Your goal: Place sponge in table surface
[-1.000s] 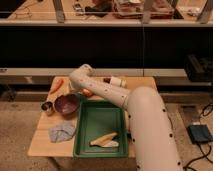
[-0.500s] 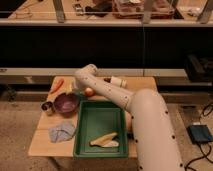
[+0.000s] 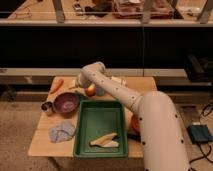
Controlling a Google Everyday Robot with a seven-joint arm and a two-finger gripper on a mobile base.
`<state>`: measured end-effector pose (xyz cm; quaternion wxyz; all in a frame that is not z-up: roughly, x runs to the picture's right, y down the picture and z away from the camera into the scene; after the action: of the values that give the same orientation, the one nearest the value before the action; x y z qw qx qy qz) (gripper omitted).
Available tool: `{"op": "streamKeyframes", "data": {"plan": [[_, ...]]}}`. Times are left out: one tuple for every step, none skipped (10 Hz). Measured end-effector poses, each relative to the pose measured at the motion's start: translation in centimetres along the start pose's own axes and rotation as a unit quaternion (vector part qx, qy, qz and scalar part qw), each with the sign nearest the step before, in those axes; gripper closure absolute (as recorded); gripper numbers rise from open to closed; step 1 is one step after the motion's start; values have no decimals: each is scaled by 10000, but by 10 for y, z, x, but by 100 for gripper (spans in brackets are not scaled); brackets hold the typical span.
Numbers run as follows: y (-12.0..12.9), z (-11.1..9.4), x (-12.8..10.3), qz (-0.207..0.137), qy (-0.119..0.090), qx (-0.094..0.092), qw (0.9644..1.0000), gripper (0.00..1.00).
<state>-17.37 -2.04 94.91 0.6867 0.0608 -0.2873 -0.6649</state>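
end effector (image 3: pixel 79 85) above table (image 3: pixel 42 142) rear, beside apple (image 3: pixel 90 90), grip cannot tell, sponge orientation hidden

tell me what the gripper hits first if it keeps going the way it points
The gripper, at the far side, points down. It would likely meet the table first, between the apple and the bowl, though depth is unclear.
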Motion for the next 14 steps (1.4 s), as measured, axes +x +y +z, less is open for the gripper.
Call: {"op": "streamKeyframes", "data": {"plan": [[2,1,-1,67,-16,-126,9999,33],[6,3,-4,154,-43,-315,9994,33],[11,3,-5,263,-51,-475,9985,33],[16,3,-4,337,-36,-636,9974,33],[20,2,-5,428,-40,-758,9962,33],[21,2,-5,506,-51,-911,9945,33],[21,5,-6,530,-59,-1047,9931,33],[15,7,-8,502,-93,-1068,9930,33],[13,10,-10,440,-131,-1059,9933,33],[12,12,-13,317,-151,-1048,9939,33],[7,15,-16,219,-190,-972,9948,33],[3,17,-20,90,-222,-914,9955,33],[1,16,-22,-48,-238,-879,9958,33],[0,15,-23,-107,-247,-858,9960,33]]}}
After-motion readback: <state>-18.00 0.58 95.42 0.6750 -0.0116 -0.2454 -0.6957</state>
